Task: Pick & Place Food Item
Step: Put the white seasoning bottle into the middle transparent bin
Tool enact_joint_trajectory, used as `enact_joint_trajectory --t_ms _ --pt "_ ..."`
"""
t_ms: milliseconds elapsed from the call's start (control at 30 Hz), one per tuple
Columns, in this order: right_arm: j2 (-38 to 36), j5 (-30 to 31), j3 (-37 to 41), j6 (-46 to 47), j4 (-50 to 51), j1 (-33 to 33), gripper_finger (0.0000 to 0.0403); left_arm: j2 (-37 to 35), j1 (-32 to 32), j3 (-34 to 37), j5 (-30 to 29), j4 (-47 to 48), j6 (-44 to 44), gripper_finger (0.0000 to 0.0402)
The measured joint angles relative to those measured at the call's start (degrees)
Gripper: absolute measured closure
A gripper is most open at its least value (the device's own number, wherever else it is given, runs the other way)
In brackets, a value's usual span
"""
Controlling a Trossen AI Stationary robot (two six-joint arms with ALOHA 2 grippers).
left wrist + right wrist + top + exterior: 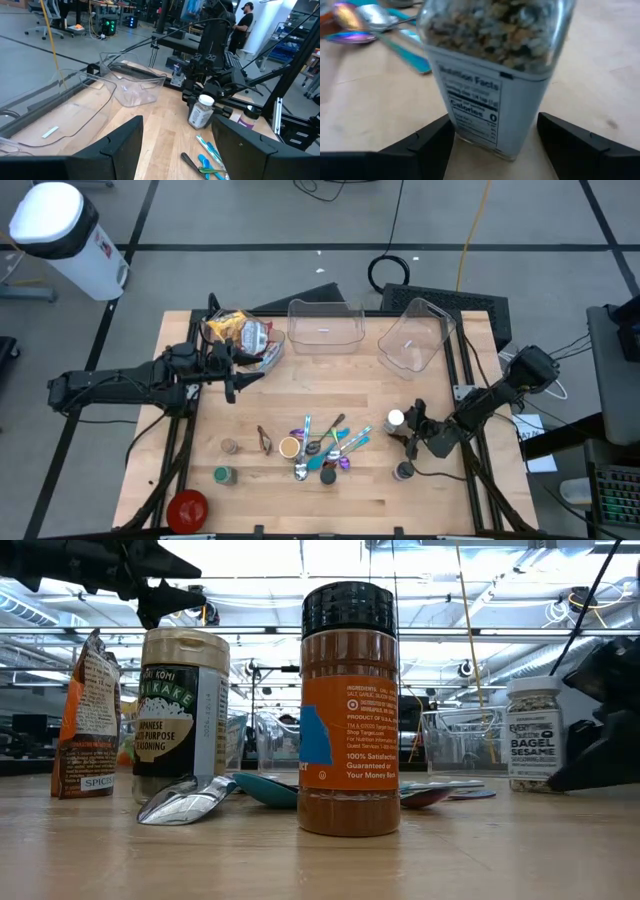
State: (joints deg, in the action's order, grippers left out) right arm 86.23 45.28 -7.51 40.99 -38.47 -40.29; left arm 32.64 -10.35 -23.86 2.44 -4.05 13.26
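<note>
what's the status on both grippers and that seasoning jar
Right gripper open, fingers either side of the bagel sesame jar, not closed on it. Left gripper open, empty, near the snack bags. Jar upright, path clear.

both arms are matte black, built of long slim links with blocky joints. the left gripper (232, 370) and the right gripper (412, 432) each end in 2 flat, angular black fingers (120, 145), with black cables trailing behind.
</note>
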Motion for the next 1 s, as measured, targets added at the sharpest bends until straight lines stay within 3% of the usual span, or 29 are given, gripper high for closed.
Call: enact_joint_trajectory --t_ms 167,400,767,1000 --pt "1.6 1.5 0.0 0.1 -0.6 1.9 0.0142 0.0 0.0 0.0 0.0 0.0 0.0 0.0160" --pt "1.7 1.6 0.0 -0.1 -1.9 4.0 0.0205 0.0 0.0 0.0 0.0 0.0 0.2 0.0160" --pt "1.7 7.2 0.0 -0.3 -2.4 5.0 0.0206 0.0 0.0 0.0 0.0 0.0 0.4 0.0160" --pt "1.2 6.4 -0.8 -14.4 -14.1 6.4 0.0209 1.6 0.0 0.0 -4.6 -1.4 4.8 0.0160"
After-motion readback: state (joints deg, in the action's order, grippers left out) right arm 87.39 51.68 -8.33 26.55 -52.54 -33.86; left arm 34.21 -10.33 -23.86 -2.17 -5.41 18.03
